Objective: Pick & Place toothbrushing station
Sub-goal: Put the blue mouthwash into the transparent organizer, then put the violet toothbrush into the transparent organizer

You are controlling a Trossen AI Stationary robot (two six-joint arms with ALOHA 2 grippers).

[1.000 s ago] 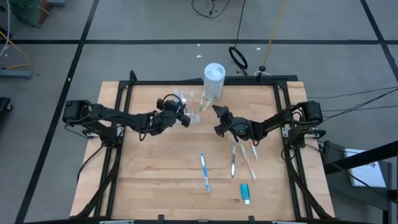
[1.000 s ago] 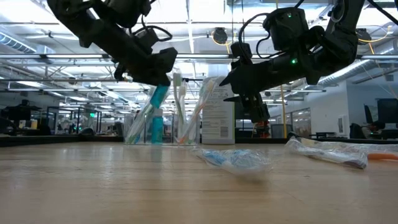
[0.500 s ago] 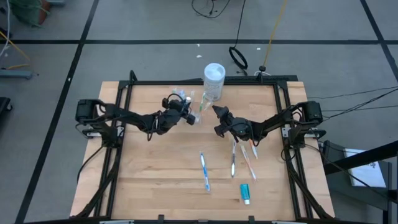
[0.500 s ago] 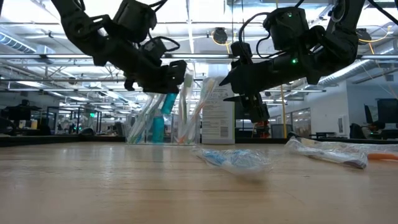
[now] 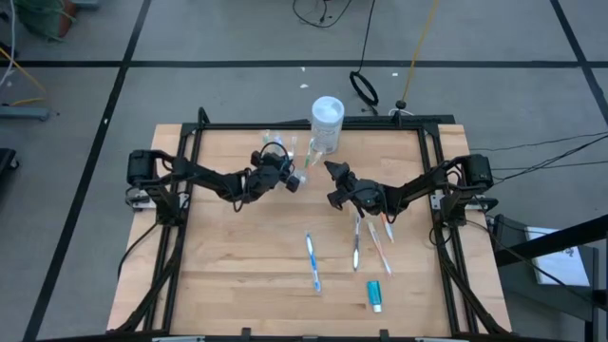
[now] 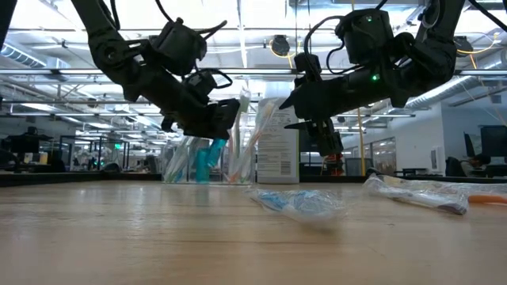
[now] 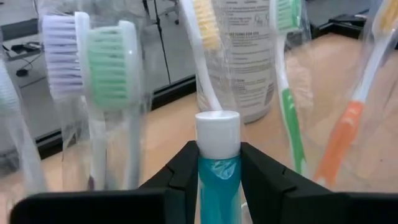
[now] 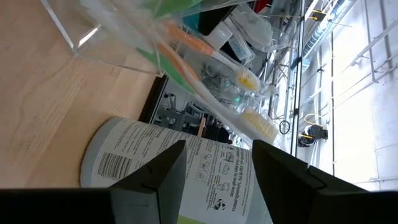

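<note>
At the far middle of the table (image 5: pixel 237 275), a teal toothpaste tube (image 7: pixel 218 177) with a white cap is clamped between the fingers of the left gripper (image 5: pixel 288 178), right at the clear toothbrush holder (image 5: pixel 285 152), in which several toothbrushes (image 7: pixel 107 87) are stood upright. Just beside the holder a white tub (image 5: pixel 326 123) is seen. Further right, the right gripper (image 5: pixel 330 169) is held above the table near the tub with its fingers apart and nothing between them.

**Left arm closes in on the holder**

We see the left gripper (image 5: pixel 288 175) lower than a second ago, now right at the toothbrushing station (image 5: pixel 285 152). The teal toothpaste tube (image 7: pixel 218 163) between its fingers sits lower in the low view, and the left arm stretches out farther.
</note>
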